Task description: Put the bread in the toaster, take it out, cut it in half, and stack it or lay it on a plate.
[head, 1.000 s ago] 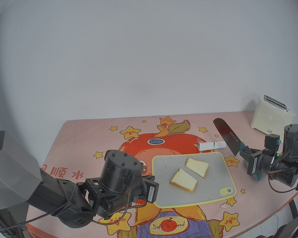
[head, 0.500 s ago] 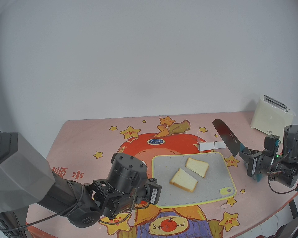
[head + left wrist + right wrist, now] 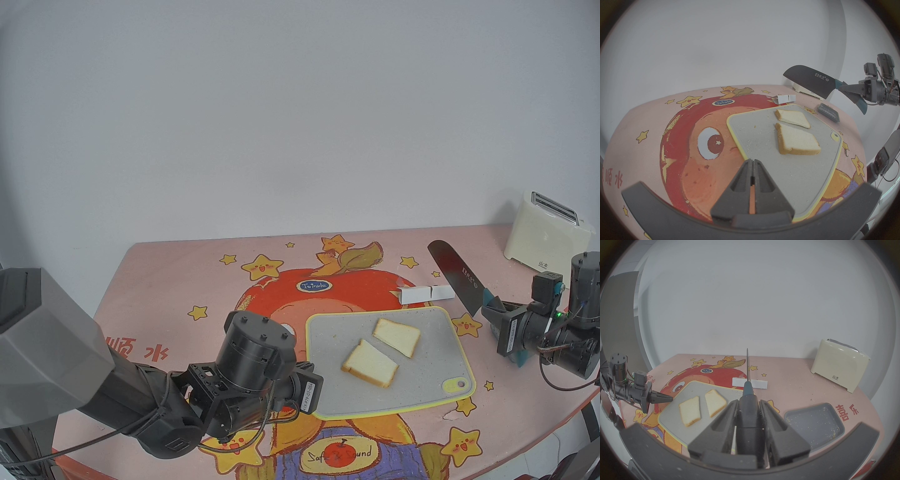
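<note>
Two halves of a bread slice lie on the grey, yellow-rimmed cutting board (image 3: 328,334): one half (image 3: 370,363) nearer me, the other half (image 3: 397,336) just behind it with a narrow gap between. They also show as the near half (image 3: 797,140) and far half (image 3: 792,116), and as two pieces (image 3: 689,410) (image 3: 715,402). My left gripper (image 3: 314,392) (image 3: 752,170) hovers shut and empty at the board's left edge. My right gripper (image 3: 503,315) (image 3: 748,404) is shut on the teal handle of a knife (image 3: 457,275) (image 3: 812,79), held in the air right of the board.
A cream toaster (image 3: 547,234) (image 3: 839,363) stands at the table's back right corner. A folded white paper (image 3: 427,293) lies behind the board. A shallow grey tray (image 3: 815,424) (image 3: 828,112) sits right of the board, near the table's edge.
My left arm has moved a little forward and right, bringing its gripper nearer the board's left edge. The knife has barely shifted; the bread has not moved.
</note>
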Controlling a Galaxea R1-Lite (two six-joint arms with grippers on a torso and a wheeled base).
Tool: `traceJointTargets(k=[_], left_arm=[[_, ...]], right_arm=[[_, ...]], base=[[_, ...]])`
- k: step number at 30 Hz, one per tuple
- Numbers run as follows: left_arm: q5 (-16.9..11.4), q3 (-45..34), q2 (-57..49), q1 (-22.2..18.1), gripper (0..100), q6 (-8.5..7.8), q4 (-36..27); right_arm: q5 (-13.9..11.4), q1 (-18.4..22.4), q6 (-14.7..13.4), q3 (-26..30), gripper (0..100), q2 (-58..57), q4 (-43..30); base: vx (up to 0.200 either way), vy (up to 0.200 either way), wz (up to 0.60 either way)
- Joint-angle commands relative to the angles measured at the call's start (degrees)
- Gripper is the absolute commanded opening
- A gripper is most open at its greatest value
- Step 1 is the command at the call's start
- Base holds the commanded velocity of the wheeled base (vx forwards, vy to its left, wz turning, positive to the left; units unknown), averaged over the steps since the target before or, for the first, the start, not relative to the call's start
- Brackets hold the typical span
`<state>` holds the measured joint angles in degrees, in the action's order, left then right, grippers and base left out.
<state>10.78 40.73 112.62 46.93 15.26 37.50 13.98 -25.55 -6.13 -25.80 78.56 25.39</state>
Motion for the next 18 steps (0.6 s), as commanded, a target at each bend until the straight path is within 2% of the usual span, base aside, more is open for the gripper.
traceJointTargets(k=[1,12,18], left_arm=[[0.1,0.0,-0.1,-0.1,0,0.03,-0.1],[0.2,-3.5,-1.0,-2.3,0,-0.32,-0.1],[0.1,-5.7,-3.4,-4.7,0,-0.5,-0.1]], right_arm=[[0.0,0.0,0.0,0.1,0,0.1,0.0],[0.0,0.0,0.0,0.1,0,0.1,-0.1],[0.0,0.0,0.0,0.1,0,0.1,-0.1]], base=[[0.0,0.0,0.0],[0.0,0.0,0.0],[0.0,0.0,0.0]])
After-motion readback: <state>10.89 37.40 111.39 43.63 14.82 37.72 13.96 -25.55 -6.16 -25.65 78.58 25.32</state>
